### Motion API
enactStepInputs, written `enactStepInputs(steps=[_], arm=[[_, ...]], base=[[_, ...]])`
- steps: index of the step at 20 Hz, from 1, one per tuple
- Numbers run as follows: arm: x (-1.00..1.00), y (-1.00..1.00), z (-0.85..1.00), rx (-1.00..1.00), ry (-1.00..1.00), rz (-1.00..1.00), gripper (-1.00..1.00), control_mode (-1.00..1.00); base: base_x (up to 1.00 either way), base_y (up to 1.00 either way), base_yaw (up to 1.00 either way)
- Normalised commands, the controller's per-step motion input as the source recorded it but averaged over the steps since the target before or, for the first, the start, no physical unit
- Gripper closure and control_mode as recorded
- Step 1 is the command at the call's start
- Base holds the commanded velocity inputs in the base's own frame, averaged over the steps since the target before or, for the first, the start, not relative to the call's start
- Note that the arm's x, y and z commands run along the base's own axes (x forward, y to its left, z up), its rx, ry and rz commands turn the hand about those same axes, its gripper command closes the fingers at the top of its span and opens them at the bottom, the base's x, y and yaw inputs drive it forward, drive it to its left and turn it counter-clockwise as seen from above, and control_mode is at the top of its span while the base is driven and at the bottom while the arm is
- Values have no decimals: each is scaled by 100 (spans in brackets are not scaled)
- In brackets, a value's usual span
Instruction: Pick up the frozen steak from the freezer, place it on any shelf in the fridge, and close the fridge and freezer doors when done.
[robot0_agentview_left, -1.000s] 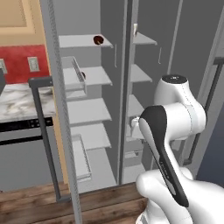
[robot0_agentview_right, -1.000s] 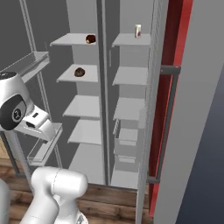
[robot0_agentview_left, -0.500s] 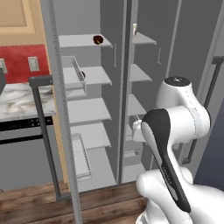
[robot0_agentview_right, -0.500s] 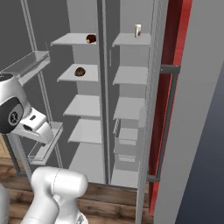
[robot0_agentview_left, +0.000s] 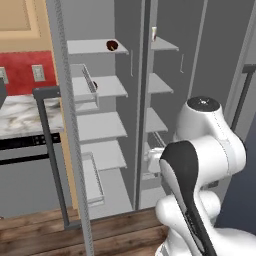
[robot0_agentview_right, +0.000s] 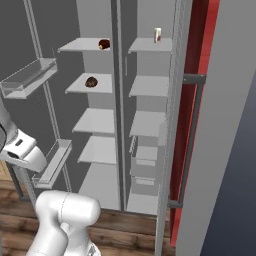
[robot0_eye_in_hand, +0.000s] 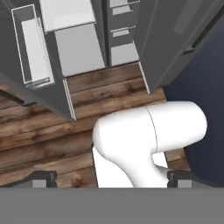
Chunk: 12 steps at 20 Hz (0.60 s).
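Note:
The frozen steak (robot0_agentview_left: 112, 46) (robot0_agentview_right: 104, 44), a dark red lump with a paler rim, lies on the top shelf (robot0_agentview_left: 90, 46) (robot0_agentview_right: 80, 45) of the fridge (robot0_agentview_left: 100, 125), the wider left compartment. To its right is the narrower freezer (robot0_agentview_left: 157, 105) (robot0_agentview_right: 147, 100) with short shelves and drawer baskets (robot0_agentview_right: 144, 161). Both doors stand open: the fridge door (robot0_agentview_left: 65, 125) at the left and the freezer door (robot0_agentview_right: 172, 125) at the right. My gripper (robot0_eye_in_hand: 111, 177) is open and holds nothing. It points down at the wooden floor in front of the cabinet, far below the steak.
A round brown ball (robot0_agentview_right: 91, 82) sits on the fridge's second shelf. A small pale bottle (robot0_agentview_right: 157, 35) stands on the freezer's top shelf. The fridge door carries clear bins (robot0_agentview_right: 30, 75) and a dark bar handle (robot0_agentview_left: 50, 150). A marble counter (robot0_agentview_left: 25, 115) lies to the left.
The arm has sunk a little, and the hand has drifted down and towards the left in the right base view. The jaws stay open. The steak has not moved.

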Motion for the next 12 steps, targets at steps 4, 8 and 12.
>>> enactStepInputs(steps=[4, 8, 12], arm=[[-56, 93, 2, -13, -28, 1, -100, -100], [-4, 100, 0, -22, -32, 0, -100, -100], [5, 100, 0, -31, -35, -6, -100, -100]], base=[[0, 0, 0], [0, 0, 0], [0, 0, 0]])
